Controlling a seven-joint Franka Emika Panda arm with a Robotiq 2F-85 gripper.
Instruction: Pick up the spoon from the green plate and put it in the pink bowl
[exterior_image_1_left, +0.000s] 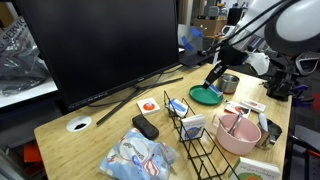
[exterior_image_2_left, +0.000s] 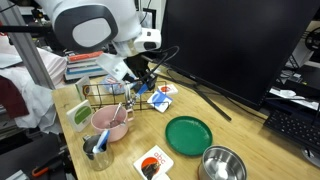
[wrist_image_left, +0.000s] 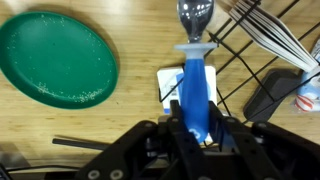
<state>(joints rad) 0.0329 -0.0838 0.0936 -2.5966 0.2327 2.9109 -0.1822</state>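
My gripper (wrist_image_left: 197, 128) is shut on the spoon (wrist_image_left: 195, 70), which has a blue handle and a shiny metal head pointing away from me. In the wrist view it hangs above the wooden table, over a white card and next to a black wire rack (wrist_image_left: 262, 40). The green plate (wrist_image_left: 58, 57) lies empty to the left of the spoon; it also shows in both exterior views (exterior_image_1_left: 205, 96) (exterior_image_2_left: 188, 134). The pink bowl (exterior_image_1_left: 238, 135) (exterior_image_2_left: 106, 126) stands beyond the rack with a metal utensil (exterior_image_2_left: 121, 117) in it. The gripper (exterior_image_1_left: 213, 76) (exterior_image_2_left: 143, 80) hovers above the table.
A large black monitor (exterior_image_1_left: 100, 45) (exterior_image_2_left: 230, 45) stands behind the table. A metal cup (exterior_image_1_left: 230, 83) is beside the plate and a metal bowl (exterior_image_2_left: 222, 163) near the table edge. A black object (exterior_image_1_left: 145, 127), a blue-white packet (exterior_image_1_left: 135, 155) and small cards (exterior_image_2_left: 153, 163) lie around.
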